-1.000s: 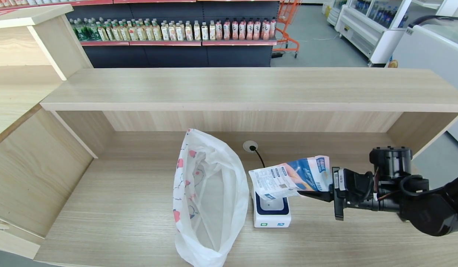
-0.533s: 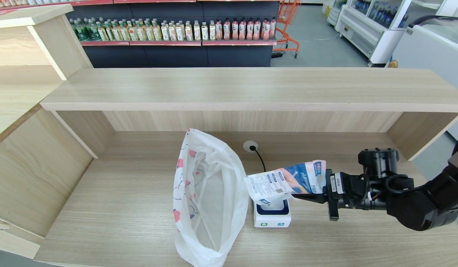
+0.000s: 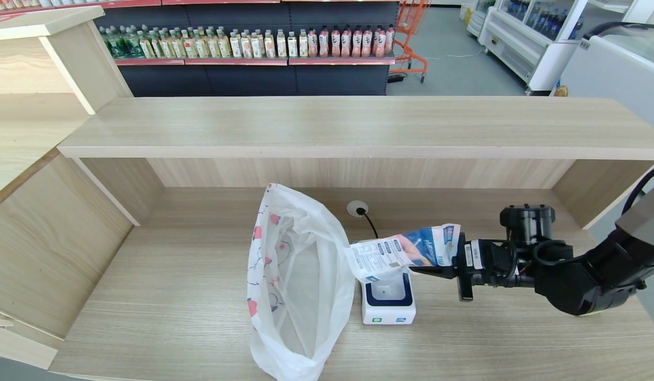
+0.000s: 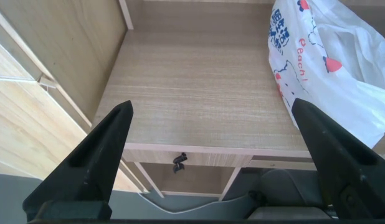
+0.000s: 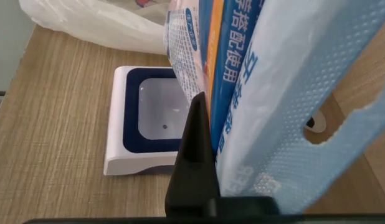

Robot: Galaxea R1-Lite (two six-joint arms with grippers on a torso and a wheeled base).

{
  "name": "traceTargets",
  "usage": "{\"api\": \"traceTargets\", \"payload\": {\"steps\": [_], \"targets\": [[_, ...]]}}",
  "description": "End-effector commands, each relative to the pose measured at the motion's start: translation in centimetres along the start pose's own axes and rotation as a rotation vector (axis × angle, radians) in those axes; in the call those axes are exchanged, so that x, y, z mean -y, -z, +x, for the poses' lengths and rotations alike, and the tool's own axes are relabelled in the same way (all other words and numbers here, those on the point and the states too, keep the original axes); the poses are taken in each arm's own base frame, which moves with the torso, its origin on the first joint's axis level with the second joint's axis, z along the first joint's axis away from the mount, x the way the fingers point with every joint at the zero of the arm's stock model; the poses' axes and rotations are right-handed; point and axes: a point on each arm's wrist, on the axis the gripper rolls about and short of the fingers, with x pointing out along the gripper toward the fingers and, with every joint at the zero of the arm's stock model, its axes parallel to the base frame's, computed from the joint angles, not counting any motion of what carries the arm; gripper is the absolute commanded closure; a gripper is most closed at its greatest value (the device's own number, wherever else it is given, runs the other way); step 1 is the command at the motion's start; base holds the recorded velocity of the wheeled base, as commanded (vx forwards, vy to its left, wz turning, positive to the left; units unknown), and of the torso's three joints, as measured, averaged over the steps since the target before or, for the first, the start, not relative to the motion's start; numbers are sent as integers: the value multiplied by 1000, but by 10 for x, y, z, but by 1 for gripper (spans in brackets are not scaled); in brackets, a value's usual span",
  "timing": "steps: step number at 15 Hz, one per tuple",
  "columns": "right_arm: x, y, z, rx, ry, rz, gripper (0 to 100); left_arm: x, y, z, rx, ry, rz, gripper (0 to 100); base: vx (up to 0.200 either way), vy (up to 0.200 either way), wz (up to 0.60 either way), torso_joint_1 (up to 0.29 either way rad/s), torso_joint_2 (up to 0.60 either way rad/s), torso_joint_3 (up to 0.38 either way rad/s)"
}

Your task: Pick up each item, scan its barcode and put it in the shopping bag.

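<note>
The right gripper is clamped on one end of a flat plastic packet printed in blue, white and orange. One dark finger presses against the packet's side. The packet is held in the air, tilted, above the white box-shaped scanner with a dark blue top. Its free end comes just beside the white plastic shopping bag with red prints; I cannot tell if they touch. The bag lies open on the light wooden counter, close to the left of the scanner. The left gripper hangs above the near edge of the counter, beside the bag, with its fingers wide apart and holding nothing.
</note>
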Motion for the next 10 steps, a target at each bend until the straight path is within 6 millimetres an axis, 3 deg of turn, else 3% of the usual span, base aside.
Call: {"api": "traceTargets", "payload": {"steps": [1, 10], "targets": [[0, 1, 1, 1, -1, 0, 100, 0, 0, 0, 0, 0, 0, 0, 0, 0, 0, 0, 0, 0], [5, 0, 0, 15, 9, -31, 100, 0, 0, 0, 0, 0, 1, 0, 0, 0, 0, 0, 0, 0]]}}
